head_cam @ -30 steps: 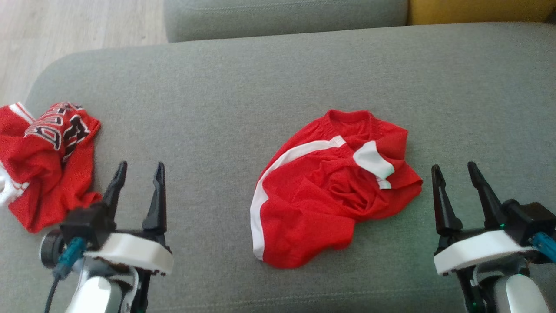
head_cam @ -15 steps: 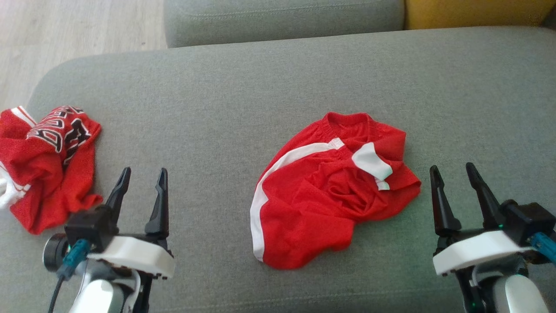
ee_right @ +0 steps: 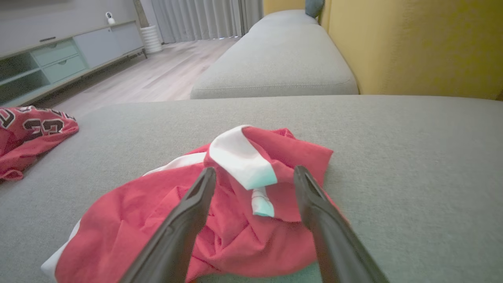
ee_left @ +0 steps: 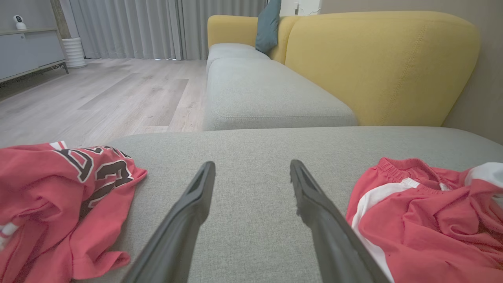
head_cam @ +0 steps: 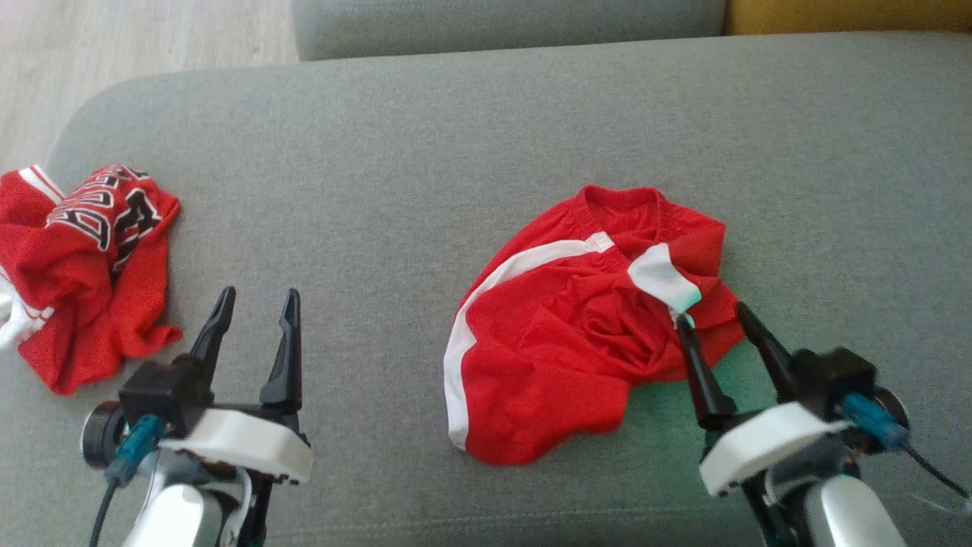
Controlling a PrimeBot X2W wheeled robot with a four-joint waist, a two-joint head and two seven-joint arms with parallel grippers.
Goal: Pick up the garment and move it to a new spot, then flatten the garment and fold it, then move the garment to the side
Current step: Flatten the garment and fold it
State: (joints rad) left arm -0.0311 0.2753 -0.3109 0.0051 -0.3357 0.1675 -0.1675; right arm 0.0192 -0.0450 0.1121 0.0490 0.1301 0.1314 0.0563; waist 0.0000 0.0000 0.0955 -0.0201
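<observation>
The garment [head_cam: 562,342] is a crumpled pair of red shorts with a white side stripe, lying mid-right on the grey sofa cushion [head_cam: 380,190]. My right gripper [head_cam: 712,314] stands open at the garment's right edge, fingers over the fabric near the white patch. In the right wrist view the garment [ee_right: 137,220] lies under and between the open fingers of the right gripper [ee_right: 254,169], nothing pinched. My left gripper [head_cam: 259,292] is open over bare cushion, left of the garment. The left wrist view shows the left gripper [ee_left: 252,164] open, with the garment [ee_left: 432,220] to its right.
A second red jersey [head_cam: 83,281] with black lettering lies bunched at the cushion's left edge, also seen as the jersey [ee_left: 47,188] and the jersey [ee_right: 27,133]. Another grey cushion [head_cam: 493,23] lies beyond, a yellow backrest [ee_left: 377,59] to the right, wooden floor [head_cam: 114,45] at far left.
My right gripper has moved left and down, from bare cushion to the garment's right edge. The left gripper has barely shifted. Both stay open.
</observation>
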